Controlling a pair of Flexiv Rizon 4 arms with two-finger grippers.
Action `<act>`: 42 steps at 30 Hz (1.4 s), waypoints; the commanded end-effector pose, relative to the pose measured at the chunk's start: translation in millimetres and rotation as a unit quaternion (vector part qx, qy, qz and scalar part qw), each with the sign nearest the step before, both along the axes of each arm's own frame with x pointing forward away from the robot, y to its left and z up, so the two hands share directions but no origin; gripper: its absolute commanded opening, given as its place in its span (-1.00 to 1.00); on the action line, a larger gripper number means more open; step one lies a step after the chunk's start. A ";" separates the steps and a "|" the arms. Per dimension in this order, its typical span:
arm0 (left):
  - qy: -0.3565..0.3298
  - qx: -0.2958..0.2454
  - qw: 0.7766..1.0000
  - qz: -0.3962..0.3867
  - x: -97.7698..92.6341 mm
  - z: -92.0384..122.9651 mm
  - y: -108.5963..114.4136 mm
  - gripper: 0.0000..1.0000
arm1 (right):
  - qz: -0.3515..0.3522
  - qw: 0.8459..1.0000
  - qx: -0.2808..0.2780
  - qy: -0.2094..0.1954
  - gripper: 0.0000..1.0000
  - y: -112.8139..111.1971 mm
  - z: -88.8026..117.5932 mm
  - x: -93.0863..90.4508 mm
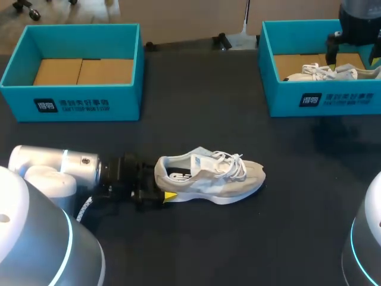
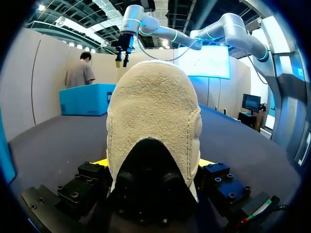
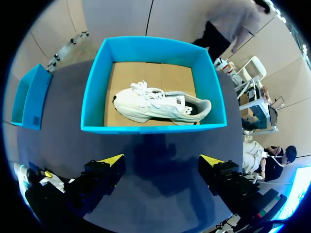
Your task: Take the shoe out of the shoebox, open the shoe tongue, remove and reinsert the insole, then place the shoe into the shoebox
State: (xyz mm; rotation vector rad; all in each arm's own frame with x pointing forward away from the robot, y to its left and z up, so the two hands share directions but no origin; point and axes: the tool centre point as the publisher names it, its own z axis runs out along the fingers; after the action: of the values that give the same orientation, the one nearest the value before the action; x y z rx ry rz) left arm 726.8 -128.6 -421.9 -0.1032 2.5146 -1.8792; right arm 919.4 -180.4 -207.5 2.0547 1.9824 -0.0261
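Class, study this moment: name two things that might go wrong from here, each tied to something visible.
1. The left end effector grips the grey shoe only at its heel; pulling the tongue may pivot the free toe.
2. The right end effector hangs open above the right box, which holds a white shoe; it may grab that one instead.

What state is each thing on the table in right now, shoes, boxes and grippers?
Grey shoe: out of the box, upright on the table.
Left shoebox: open, empty.
Right shoebox: open, holding the white shoe.
White shoe: inside the Right shoebox.
Left gripper: shut on the Grey shoe's heel.
Right gripper: open, empty, above the Right shoebox.
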 end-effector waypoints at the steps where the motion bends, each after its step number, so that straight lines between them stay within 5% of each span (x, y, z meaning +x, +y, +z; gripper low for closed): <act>1: 0.000 0.001 1.000 0.000 -1.0 0.9 -0.1 -1.00 | 0.000 1.000 0.000 -0.001 1.00 -0.2 -0.2 -0.5; 22: 0.000 0.001 1.000 0.000 -1.0 0.9 -0.1 -1.00 | 0.000 1.000 0.000 -0.001 1.00 -0.2 -0.2 -0.5; 42: 0.000 0.001 1.000 0.000 -1.0 0.9 -0.1 -1.00 | -0.056 0.998 0.022 -0.025 1.00 125.2 -1.5 -68.0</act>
State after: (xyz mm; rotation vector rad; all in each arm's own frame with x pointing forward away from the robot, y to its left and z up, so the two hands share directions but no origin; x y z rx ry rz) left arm 726.6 -128.5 -421.8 -0.1034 2.5141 -1.8790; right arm 856.6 -71.6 -205.7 2.1822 1.8789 0.0575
